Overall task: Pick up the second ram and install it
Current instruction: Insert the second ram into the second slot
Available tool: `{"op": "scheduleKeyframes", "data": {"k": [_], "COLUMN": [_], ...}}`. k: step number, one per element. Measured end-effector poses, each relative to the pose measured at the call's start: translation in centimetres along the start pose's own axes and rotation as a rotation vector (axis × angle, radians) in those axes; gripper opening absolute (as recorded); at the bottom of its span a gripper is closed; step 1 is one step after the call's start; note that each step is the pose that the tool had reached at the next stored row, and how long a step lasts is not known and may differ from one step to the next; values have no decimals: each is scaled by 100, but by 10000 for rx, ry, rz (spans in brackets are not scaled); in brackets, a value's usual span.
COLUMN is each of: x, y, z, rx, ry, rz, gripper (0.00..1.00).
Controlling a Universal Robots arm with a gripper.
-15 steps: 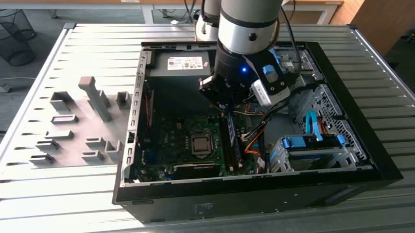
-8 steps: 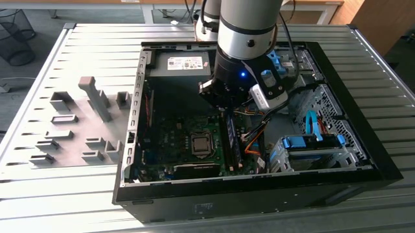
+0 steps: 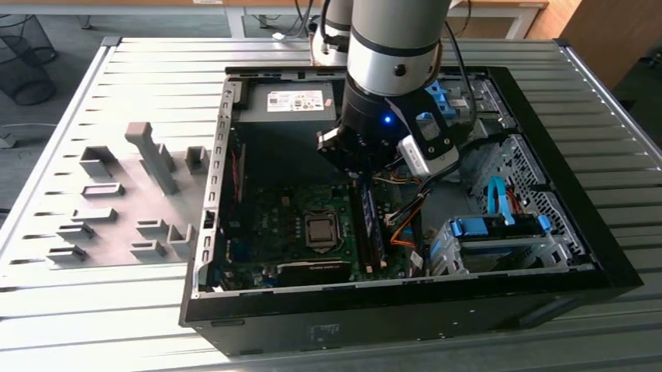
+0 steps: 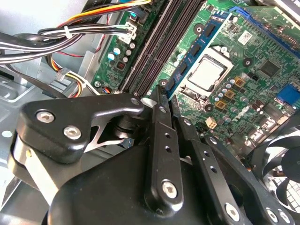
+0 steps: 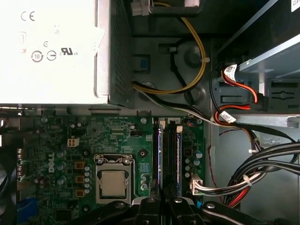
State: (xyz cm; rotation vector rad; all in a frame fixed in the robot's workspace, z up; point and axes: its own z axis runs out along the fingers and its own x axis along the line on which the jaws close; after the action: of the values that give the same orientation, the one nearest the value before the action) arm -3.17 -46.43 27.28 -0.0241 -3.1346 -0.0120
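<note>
The second ram (image 4: pixel 194 49) is a thin blue-green stick with small dark chips. It stands along the long black slot nearest the processor socket (image 4: pixel 208 72). In both wrist views it runs out from between my fingertips, and the first wrist view shows its other half (image 5: pixel 159 154). My gripper (image 4: pixel 166 91) is shut on the stick about halfway along, low over the motherboard. In the first wrist view the gripper (image 5: pixel 162 200) lines up with that slot. From outside, the gripper (image 3: pixel 362 174) reaches down into the open computer case (image 3: pixel 579 256).
More black slots (image 4: pixel 152 51) lie beside the stick. Cable bundles (image 5: pixel 253 168) crowd the slots' far side. A power supply (image 3: pixel 294 101), a blue drive cage (image 3: pixel 497 229) and a fan (image 4: pixel 276 159) fill the case. Grey fixture blocks (image 3: pixel 114 201) stand on the table at the exterior view's left.
</note>
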Motion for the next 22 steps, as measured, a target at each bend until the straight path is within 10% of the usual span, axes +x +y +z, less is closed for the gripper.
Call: {"op": "scheduleKeyframes", "data": {"k": [22], "x": [-2], "y": [-7], "z": [69], "rx": [2], "ry": [30], "rz": [-46], "gripper": [14]}}
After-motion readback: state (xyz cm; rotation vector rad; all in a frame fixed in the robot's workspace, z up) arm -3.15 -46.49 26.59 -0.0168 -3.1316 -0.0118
